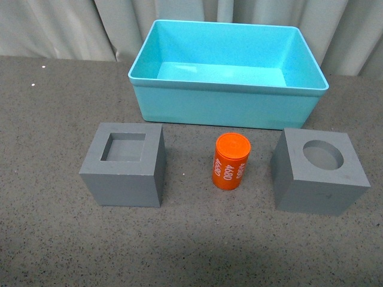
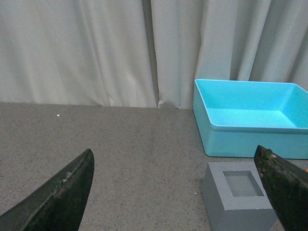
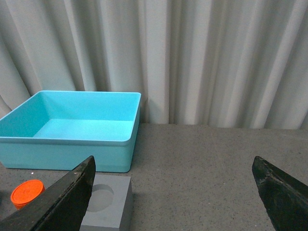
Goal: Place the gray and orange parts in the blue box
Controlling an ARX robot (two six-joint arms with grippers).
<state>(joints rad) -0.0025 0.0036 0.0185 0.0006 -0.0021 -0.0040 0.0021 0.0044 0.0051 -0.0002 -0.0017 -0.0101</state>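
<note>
The blue box [image 1: 227, 104] stands empty at the back of the table. In front of it sit a gray cube with a square recess [image 1: 124, 164] on the left, an orange cylinder [image 1: 230, 162] printed "4680" in the middle, and a gray cube with a round recess [image 1: 318, 171] on the right. Neither arm shows in the front view. My left gripper [image 2: 175, 187] is open over bare table, the square-recess cube [image 2: 239, 199] by one finger and the box [image 2: 250, 137] beyond. My right gripper [image 3: 173, 192] is open, the round-recess cube [image 3: 107, 207], cylinder [image 3: 27, 192] and box [image 3: 67, 154] to one side.
A dark gray speckled tabletop [image 1: 54, 239] carries everything. Pale pleated curtains [image 1: 60, 30] hang close behind the box. Bare tabletop stretches between and in front of the parts.
</note>
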